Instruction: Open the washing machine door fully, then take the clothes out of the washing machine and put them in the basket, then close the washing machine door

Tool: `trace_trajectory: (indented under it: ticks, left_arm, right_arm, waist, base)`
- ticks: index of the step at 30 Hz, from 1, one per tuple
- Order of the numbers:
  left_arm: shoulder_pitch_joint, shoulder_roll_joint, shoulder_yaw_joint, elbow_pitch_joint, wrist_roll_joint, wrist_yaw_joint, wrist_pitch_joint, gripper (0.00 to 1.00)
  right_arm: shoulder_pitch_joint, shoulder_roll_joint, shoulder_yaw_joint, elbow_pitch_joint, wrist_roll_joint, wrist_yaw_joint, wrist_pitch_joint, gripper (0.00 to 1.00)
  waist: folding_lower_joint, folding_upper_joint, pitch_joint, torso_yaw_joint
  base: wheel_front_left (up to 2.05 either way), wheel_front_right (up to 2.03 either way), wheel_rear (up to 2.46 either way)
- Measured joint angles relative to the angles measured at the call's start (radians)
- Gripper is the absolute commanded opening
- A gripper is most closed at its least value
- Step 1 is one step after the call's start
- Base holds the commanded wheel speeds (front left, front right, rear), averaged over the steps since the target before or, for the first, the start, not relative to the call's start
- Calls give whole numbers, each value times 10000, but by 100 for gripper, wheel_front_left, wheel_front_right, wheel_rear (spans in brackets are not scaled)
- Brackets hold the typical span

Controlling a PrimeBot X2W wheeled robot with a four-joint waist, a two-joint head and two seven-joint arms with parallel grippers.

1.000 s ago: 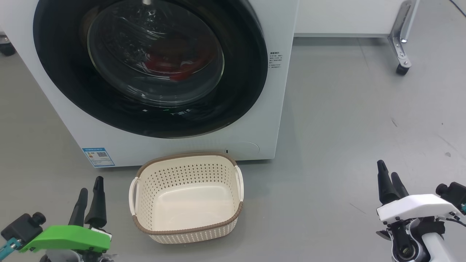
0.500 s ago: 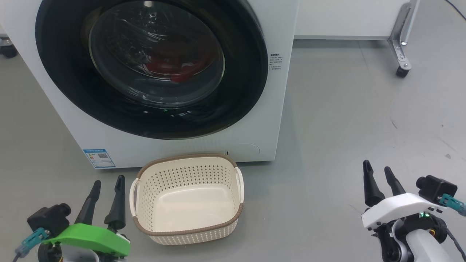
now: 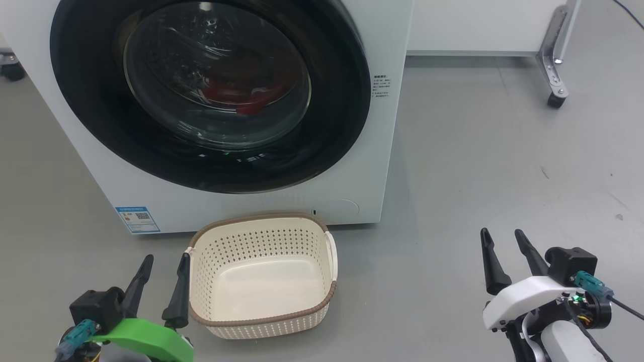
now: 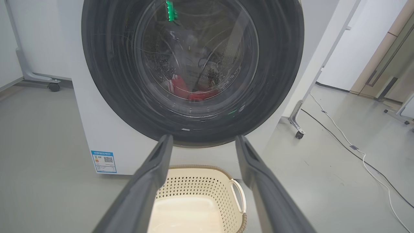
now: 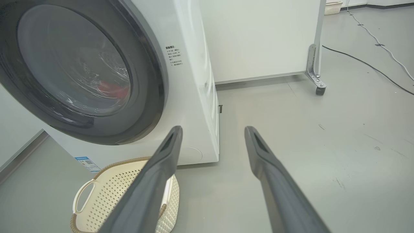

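Two grippers sit low in the head view. The left gripper (image 3: 166, 258), on a green mount at near left, has its fingers spread wide and holds nothing. Its right finger is just beside the left side of the small cream perforated plastic basket with a brown woven-look rim (image 3: 261, 318). The right gripper (image 3: 501, 232), on a white mount at near right, is equally wide and holds nothing, well apart from the basket over the grey floor (image 3: 453, 176).

The basket stands upright on the floor, just in front of the big white front-loading washing machine (image 3: 241, 206) and below its large round glossy black door (image 3: 100, 136). The door is shut flush to the front.

Through the bulging clear glass bowl (image 3: 216, 75), bright red clothes (image 3: 246, 98) lie low in the drum, dimmed by reflections.

A small blue label (image 3: 137, 218) sits at the machine's lower left corner.

The left wrist view adds a white cable (image 4: 355, 149) trailing across the floor at right. The right wrist view adds the machine's right flank, a printed notice (image 5: 174, 55) and a castored metal leg (image 5: 315, 77) farther right.
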Motion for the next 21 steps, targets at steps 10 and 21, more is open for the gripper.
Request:
trace_trajectory:
  ticks: [10,21]
  left_arm:
    - [-1,-113,-54,322,986,186,-339,100]
    - [-173,-334,17,719,1793,441,-616,100]
  right_arm:
    - [-115,4,291,161,-1375,-188,-337,100]
    - [-153,82,286,322,-2518,-430,-644,100]
  waist:
    - [0,0,-17,0]
    - [0,0,0,18]
  base:
    - [0,0,0]
    - [0,0,0]
